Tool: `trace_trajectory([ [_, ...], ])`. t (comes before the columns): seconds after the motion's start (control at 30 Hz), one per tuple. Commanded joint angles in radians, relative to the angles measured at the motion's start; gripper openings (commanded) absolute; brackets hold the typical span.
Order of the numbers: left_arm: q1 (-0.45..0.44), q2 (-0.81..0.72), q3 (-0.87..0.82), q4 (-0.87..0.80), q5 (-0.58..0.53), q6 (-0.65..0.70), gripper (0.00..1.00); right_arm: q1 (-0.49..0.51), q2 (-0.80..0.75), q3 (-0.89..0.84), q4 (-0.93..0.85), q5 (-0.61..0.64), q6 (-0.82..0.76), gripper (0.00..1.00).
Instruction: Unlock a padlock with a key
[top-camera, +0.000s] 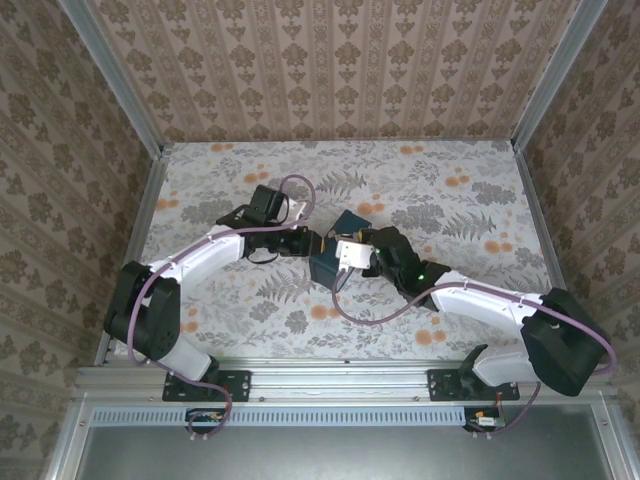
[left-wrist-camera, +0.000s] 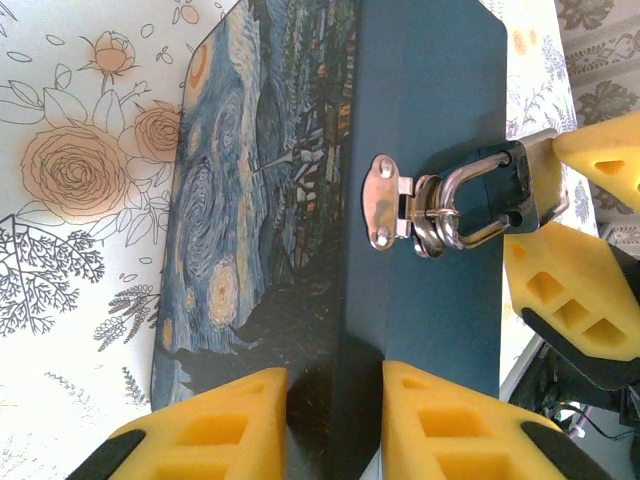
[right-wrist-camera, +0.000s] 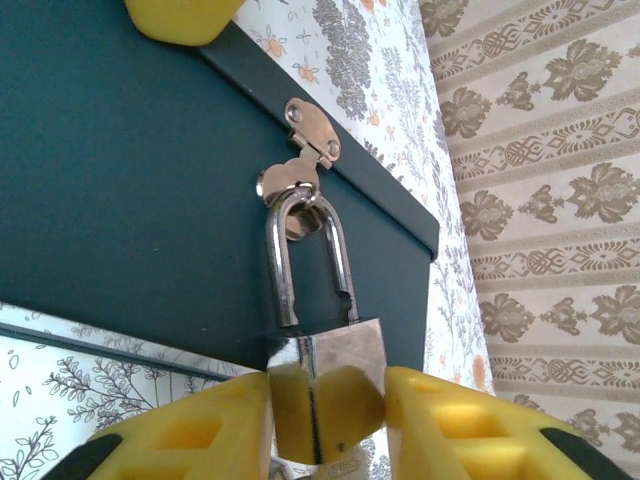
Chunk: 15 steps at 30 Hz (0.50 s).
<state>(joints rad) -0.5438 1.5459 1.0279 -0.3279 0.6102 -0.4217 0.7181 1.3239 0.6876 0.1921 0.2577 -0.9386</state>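
Note:
A small metal padlock (right-wrist-camera: 335, 345) hangs by its steel shackle (right-wrist-camera: 283, 260) from the hasp (right-wrist-camera: 312, 130) of a dark blue box (right-wrist-camera: 120, 180) with a swirly painted lid (left-wrist-camera: 250, 200). My right gripper (right-wrist-camera: 328, 400) is closing on the padlock's body, one yellow finger on each side. A notch shows on the shackle's right leg just above the body. My left gripper (left-wrist-camera: 335, 425) is closing on the box's near edge. In the top view both grippers meet at the box (top-camera: 328, 268) at mid table. The key is hidden.
The box lies on a flower-printed table cover (top-camera: 440, 200), with patterned walls on three sides. In the left wrist view the right gripper's yellow fingers (left-wrist-camera: 570, 290) flank the padlock (left-wrist-camera: 522, 180) at the right. A purple cable (top-camera: 300, 185) loops over the left arm.

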Motion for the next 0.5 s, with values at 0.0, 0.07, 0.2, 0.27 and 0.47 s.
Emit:
trace_trajectory([
  [0.0, 0.01, 0.043, -0.028, -0.09, -0.076, 0.024, 0.28, -0.02, -0.005, 0.025, -0.042, -0.035, 0.037, 0.32],
  [0.07, 0.01, 0.043, -0.027, -0.093, -0.075, 0.026, 0.27, -0.033, -0.021, 0.027, -0.058, -0.05, 0.059, 0.29],
  [0.2, 0.01, 0.045, -0.026, -0.092, -0.075, 0.03, 0.27, -0.053, -0.06, 0.044, -0.108, -0.094, 0.113, 0.25],
  [0.27, 0.01, 0.048, -0.024, -0.094, -0.076, 0.031, 0.27, -0.062, -0.065, 0.073, -0.166, -0.126, 0.149, 0.24],
  [0.47, 0.01, 0.049, -0.022, -0.094, -0.077, 0.031, 0.27, -0.115, -0.045, 0.202, -0.401, -0.263, 0.349, 0.21],
])
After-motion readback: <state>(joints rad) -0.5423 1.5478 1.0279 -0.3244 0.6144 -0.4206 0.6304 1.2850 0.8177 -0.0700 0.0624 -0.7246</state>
